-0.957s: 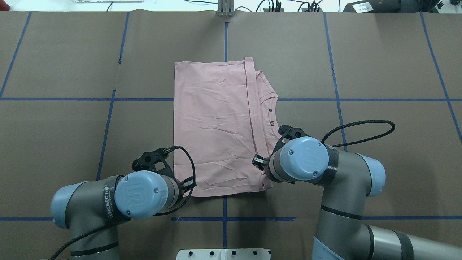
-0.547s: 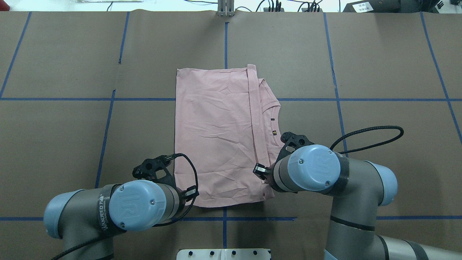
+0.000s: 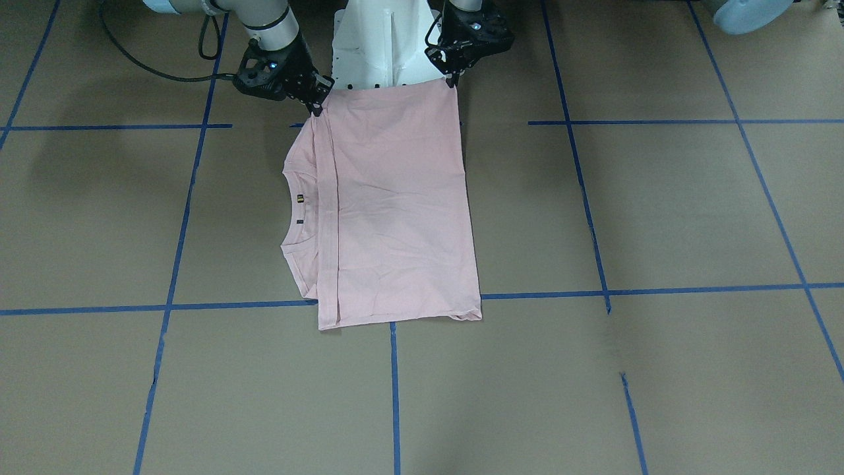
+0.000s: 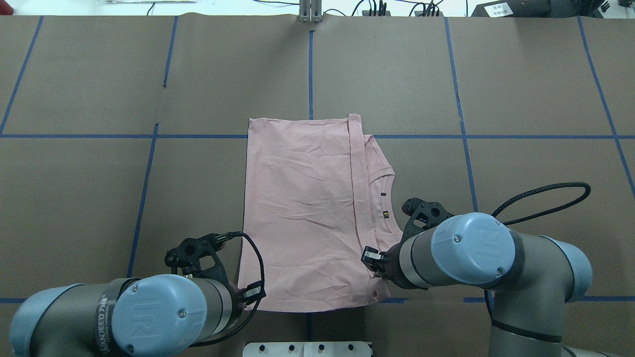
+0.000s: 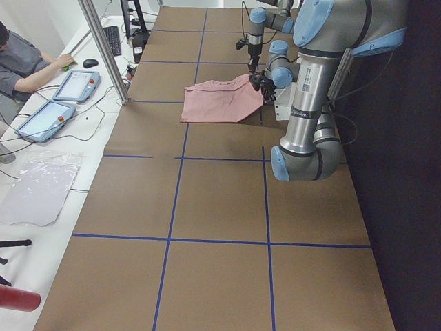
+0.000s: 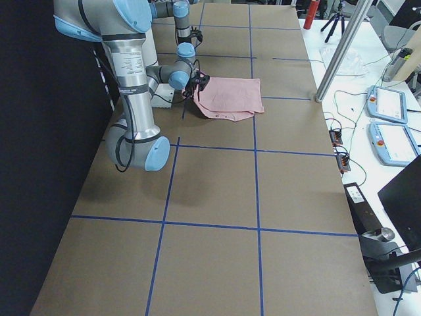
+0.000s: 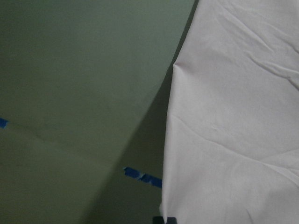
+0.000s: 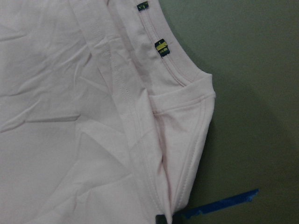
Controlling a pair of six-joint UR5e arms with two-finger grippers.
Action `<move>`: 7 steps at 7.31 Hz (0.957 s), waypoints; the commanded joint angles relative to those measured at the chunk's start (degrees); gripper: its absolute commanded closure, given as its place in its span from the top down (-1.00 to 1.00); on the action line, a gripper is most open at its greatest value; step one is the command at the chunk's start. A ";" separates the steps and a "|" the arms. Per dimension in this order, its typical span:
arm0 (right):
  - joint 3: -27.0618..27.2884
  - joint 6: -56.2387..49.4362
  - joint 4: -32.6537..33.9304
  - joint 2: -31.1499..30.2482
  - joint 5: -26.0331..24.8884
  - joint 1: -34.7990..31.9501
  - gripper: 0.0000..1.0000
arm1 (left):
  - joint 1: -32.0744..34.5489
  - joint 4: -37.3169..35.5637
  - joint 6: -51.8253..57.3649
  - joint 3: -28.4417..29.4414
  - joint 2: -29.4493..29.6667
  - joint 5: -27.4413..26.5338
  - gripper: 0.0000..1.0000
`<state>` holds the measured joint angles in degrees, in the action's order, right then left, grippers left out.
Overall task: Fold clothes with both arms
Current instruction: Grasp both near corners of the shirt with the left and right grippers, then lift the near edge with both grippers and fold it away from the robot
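The clothes are one pale pink T-shirt [image 4: 302,213], folded into a tall rectangle with its plain side up. It lies on the brown table with its near edge held up, and its collar [image 4: 384,198] and a small tag show along the right side. In the front-facing view my left gripper [image 3: 453,80] is shut on the shirt's near corner, on that view's right. My right gripper [image 3: 318,109] is shut on the other near corner. Both wrist views show pink cloth [image 7: 233,116] [image 8: 70,116] running down to the fingertips. From overhead, both wrists largely hide the grippers.
The white pedestal base [image 4: 307,349] sits just behind the shirt's near edge. Blue tape lines [image 4: 310,64] grid the table. A black cable [image 4: 545,193] loops off the right arm. A person [image 5: 27,62] sits at the far side by tablets [image 5: 76,83] and a metal post [image 5: 103,48].
Both arms have drawn back toward the robot's base. The shirt has slid with them toward the near edge. Both grippers have kept their hold.
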<state>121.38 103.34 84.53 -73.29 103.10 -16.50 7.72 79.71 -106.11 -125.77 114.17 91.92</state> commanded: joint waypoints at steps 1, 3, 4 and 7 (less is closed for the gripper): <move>-1.75 -0.51 -0.68 1.65 -0.36 -1.41 -1.00 | 2.45 -0.09 4.73 0.00 0.35 0.01 -1.00; -7.01 -0.77 -0.68 6.65 -0.27 -5.54 -1.00 | 10.87 5.76 7.92 3.57 1.13 0.36 -1.00; -8.52 -0.77 -0.68 7.19 -0.27 -7.03 -1.00 | 13.61 9.63 8.45 8.13 1.14 0.36 -1.00; -12.12 -1.13 -2.42 7.37 -0.36 -9.16 -1.00 | 14.07 17.31 7.85 14.41 1.23 0.27 -1.00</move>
<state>111.15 102.28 83.47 -66.12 102.78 -24.93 21.42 94.65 -98.11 -113.03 115.33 92.20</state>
